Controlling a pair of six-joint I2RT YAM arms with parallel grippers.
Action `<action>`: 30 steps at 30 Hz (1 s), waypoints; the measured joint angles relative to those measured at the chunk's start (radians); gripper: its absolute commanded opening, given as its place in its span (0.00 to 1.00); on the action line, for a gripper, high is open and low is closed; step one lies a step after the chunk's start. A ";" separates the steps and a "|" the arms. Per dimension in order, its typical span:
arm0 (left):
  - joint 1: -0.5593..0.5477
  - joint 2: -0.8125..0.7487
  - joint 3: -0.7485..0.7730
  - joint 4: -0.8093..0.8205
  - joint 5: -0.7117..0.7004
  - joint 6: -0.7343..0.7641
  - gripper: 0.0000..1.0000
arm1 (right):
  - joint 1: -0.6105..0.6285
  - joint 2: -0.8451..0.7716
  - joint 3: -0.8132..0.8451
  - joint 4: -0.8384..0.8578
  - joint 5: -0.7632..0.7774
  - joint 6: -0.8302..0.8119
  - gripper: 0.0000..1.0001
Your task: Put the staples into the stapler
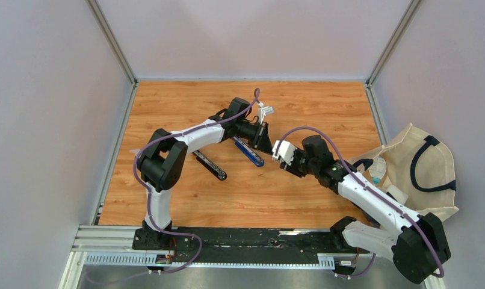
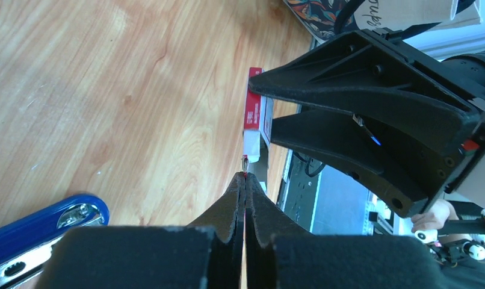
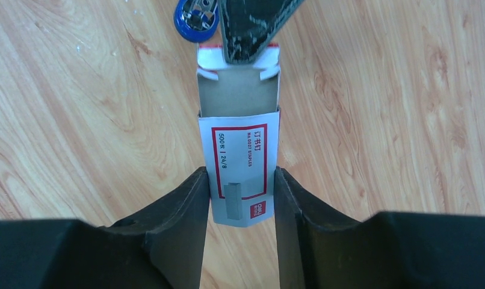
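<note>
The small white staple box [image 3: 240,158] with a red-framed label is clamped between my right gripper's [image 3: 240,180] two fingers and held above the table; it also shows in the top view [image 1: 281,149]. Its far end is open, with a brown flap [image 3: 239,90] sticking out. My left gripper [image 2: 245,176] is shut, pinching the edge of that flap; its fingers [image 3: 252,27] come in from the far side. No staple strips show. The blue stapler [image 1: 250,152] lies opened on the table under the left gripper, with a separate black stapler to its left.
A cream cloth bag [image 1: 422,161] with black handles lies at the table's right edge beside the right arm. Grey walls enclose the wooden table [image 1: 324,108] on three sides. A black rail [image 1: 246,238] runs along the near edge.
</note>
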 measured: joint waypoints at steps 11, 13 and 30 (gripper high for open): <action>0.034 -0.006 -0.003 -0.009 -0.002 0.000 0.07 | -0.015 0.021 0.000 -0.067 0.055 -0.002 0.43; 0.035 -0.006 -0.003 -0.010 -0.002 0.000 0.17 | -0.015 0.021 0.000 -0.074 0.055 -0.002 0.43; 0.036 -0.005 0.011 -0.066 -0.025 0.019 0.72 | -0.054 0.029 0.000 -0.087 0.074 0.006 0.42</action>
